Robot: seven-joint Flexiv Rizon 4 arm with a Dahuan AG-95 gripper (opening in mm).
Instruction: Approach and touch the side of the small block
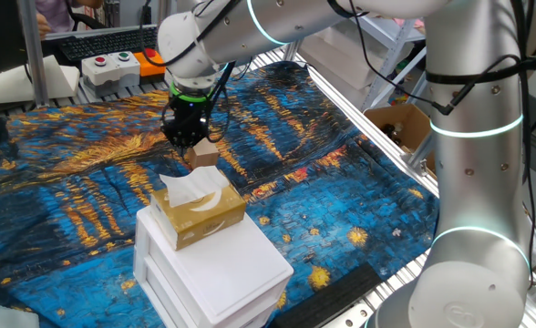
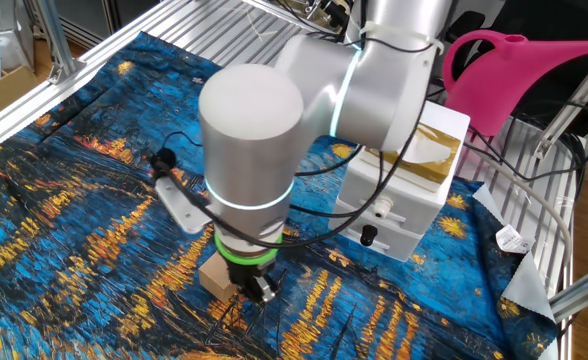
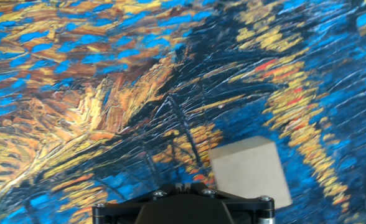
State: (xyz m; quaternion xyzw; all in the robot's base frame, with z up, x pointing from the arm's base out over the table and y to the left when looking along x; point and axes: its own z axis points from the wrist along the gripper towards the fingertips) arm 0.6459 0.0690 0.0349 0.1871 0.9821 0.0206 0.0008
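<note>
The small block (image 3: pixel 250 172) is a plain tan cube with no long axis to speak of; in the hand view it sits turned slightly, its edges skewed against the picture's frame, one pale top face and a shadowed side showing. Its surfaces are smooth and unmarked, cardboard-coloured. It rests on the blue and orange painted cloth (image 1: pixel 86 182) that covers the table (image 1: pixel 377 146), just beside the gripper (image 1: pixel 184 138), which hangs low over the cloth with its tip at the block's side. Whether the two touch cannot be told. From the other fixed view the block (image 2: pixel 217 275) peeks out under the arm's wrist (image 2: pixel 246 140), next to the black fingers. The fingers are together; the hand view shows only the black gripper base.

Near the block, a yellow-tan tissue box (image 1: pixel 200 213) holds white tissue (image 1: pixel 191 188) sticking out of its top. It stands on stacked white boxes (image 1: pixel 215 269).
</note>
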